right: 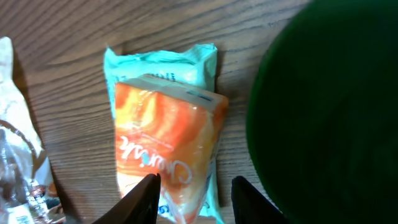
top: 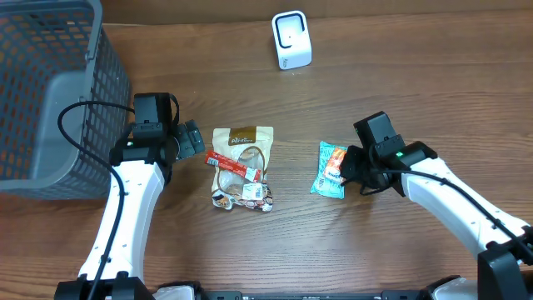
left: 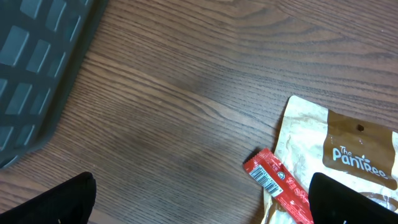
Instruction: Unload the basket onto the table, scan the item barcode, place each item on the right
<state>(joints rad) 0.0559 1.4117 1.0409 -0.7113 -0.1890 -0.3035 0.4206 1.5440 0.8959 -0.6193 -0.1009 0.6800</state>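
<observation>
Nearest me, my right end effector (right: pixel 194 198) sits low over the teal-and-orange packet (right: pixel 165 137), which lies flat on the counter (top: pixel 400 92) right of its middle, and I judge that packet to be the item for scanning; the fingers (right: pixel 146 196) stand partway apart on either side of its near end, set for a pinch across the width, but I cannot tell whether they press it or hang just above, since the frame edge cuts that end off. No barcode shows on its upper face, so I take it to be underneath, and a big dark blur hides the counter on the right of that wrist view. Level with it on the left, my left end effector (left: pixel 205 202) hangs spread wide and empty beside the tan pouch (top: pixel 243 148); a red stick (left: pixel 277 186) lies across the pouch, its own barcode up, and the pouch's lower part is cut off in the wrist view. Further back, the grey basket (top: pixel 50 92) fills the far-left corner, and the white scanner (top: pixel 291 39) stands near the far edge, well apart from the packet; I cannot make out which face reads
</observation>
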